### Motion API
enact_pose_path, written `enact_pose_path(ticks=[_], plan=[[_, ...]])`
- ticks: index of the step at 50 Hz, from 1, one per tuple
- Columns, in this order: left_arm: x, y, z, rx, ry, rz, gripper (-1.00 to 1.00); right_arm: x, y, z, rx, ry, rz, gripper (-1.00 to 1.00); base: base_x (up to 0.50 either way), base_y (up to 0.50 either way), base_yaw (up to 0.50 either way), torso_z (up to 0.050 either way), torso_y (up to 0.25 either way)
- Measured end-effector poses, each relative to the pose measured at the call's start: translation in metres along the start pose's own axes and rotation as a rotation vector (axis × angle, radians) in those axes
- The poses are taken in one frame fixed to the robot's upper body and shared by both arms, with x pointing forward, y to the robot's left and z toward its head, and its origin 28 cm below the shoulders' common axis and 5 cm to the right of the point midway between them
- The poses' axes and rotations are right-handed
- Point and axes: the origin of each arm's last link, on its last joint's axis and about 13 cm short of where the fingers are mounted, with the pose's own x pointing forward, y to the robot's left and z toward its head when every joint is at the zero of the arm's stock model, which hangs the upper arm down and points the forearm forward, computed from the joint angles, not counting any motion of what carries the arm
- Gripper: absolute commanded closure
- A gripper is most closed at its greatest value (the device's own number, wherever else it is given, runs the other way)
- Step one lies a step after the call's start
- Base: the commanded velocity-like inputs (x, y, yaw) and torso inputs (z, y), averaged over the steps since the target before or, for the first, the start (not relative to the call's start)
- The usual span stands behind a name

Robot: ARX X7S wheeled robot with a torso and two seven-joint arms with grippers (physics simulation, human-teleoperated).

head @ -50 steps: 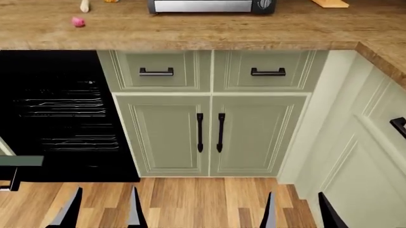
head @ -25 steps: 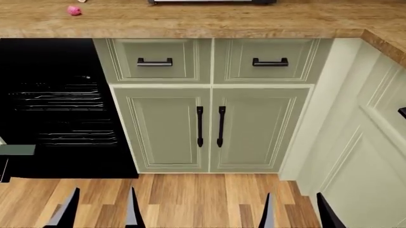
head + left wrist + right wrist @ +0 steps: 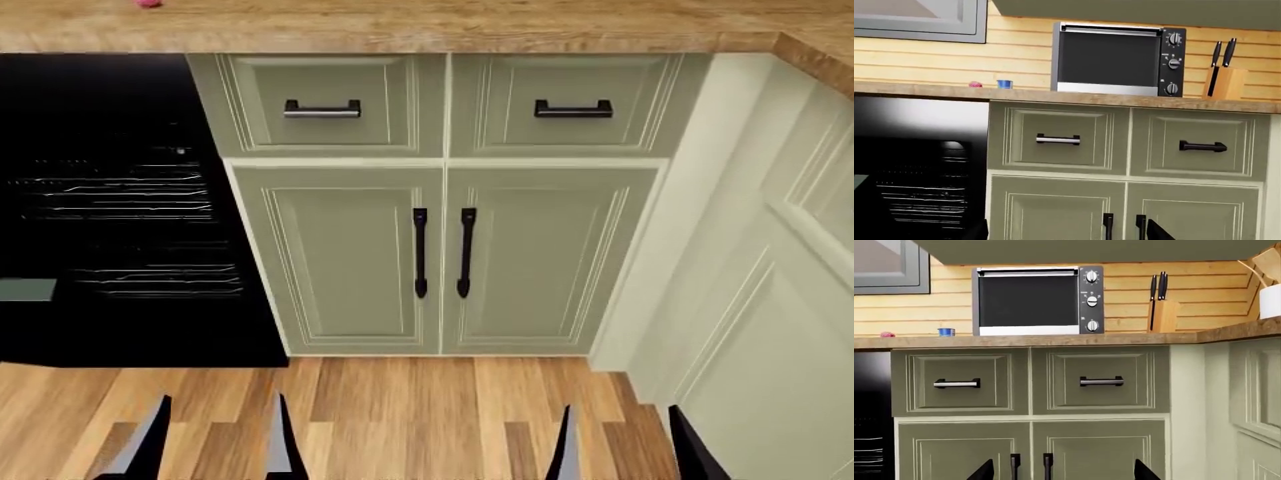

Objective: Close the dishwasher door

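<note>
The dishwasher (image 3: pixel 120 200) stands open at the left, a black cavity with wire racks (image 3: pixel 127 200) showing inside. It also shows in the left wrist view as the dishwasher (image 3: pixel 921 190) and at the edge of the right wrist view as the dishwasher (image 3: pixel 871 440). I cannot tell the dishwasher door apart from the black of the opening. My left gripper (image 3: pixel 214 440) and right gripper (image 3: pixel 627 445) hang open over the wood floor, facing the green cabinets and touching nothing. The wrist views show my left gripper (image 3: pixel 1067 235) and right gripper (image 3: pixel 1064 474) with fingers wide apart.
Sage-green cabinet doors (image 3: pixel 441 255) and drawers (image 3: pixel 320 105) fill the middle, under a wooden counter (image 3: pixel 400 25). More green cabinets (image 3: pixel 774 300) run along the right side. A toaster oven (image 3: pixel 1117 60) and a knife block (image 3: pixel 1224 80) stand on the counter. A small grey-green patch (image 3: pixel 27 290) lies at the dishwasher's left edge.
The head view has tipped downward: the counter, toaster oven and pink object slid up and mostly out of frame. Both grippers hold the same place in the view, still open.
</note>
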Motion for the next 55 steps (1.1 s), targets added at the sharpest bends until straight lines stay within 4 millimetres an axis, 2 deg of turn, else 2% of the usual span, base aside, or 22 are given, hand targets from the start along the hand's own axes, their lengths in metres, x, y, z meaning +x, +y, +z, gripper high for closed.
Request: enact_pose_path(ticks=[55], plan=[[-0.0003, 0.0000, 0.0016, -0.002, -0.003, -0.005, -1.00, 0.0002, 0.0007, 0.0000, -0.005, -0.002, 0.004, -1.00, 0.00, 0.00, 0.00, -0.050, 0.171]])
